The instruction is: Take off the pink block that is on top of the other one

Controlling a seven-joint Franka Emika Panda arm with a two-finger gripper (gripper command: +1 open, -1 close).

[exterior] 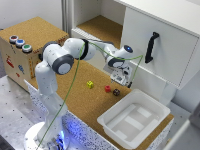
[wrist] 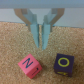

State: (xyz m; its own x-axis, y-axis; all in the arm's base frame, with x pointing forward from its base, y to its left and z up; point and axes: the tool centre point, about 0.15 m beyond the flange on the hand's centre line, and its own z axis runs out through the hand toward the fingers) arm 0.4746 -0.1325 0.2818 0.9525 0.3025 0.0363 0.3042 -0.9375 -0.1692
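The pink block (exterior: 107, 88) lies on the cork surface, beside the dark maroon-brown block (exterior: 116, 92), not on top of it. In the wrist view the pink block (wrist: 29, 64) bears a letter N and the dark block (wrist: 63, 62) a yellow O. A small gap parts them. My gripper (exterior: 121, 81) hangs just behind the two blocks, above the cork. In the wrist view my gripper (wrist: 41, 36) has its fingers pressed together and holds nothing.
A yellow-green cube (exterior: 90, 84) lies toward the exterior view's left of the blocks. A white tray (exterior: 150, 107) stands at the front right. A white cabinet door with a black handle (exterior: 151, 47) is close behind the gripper. A cork box with buttons (exterior: 20, 42) stands at the left.
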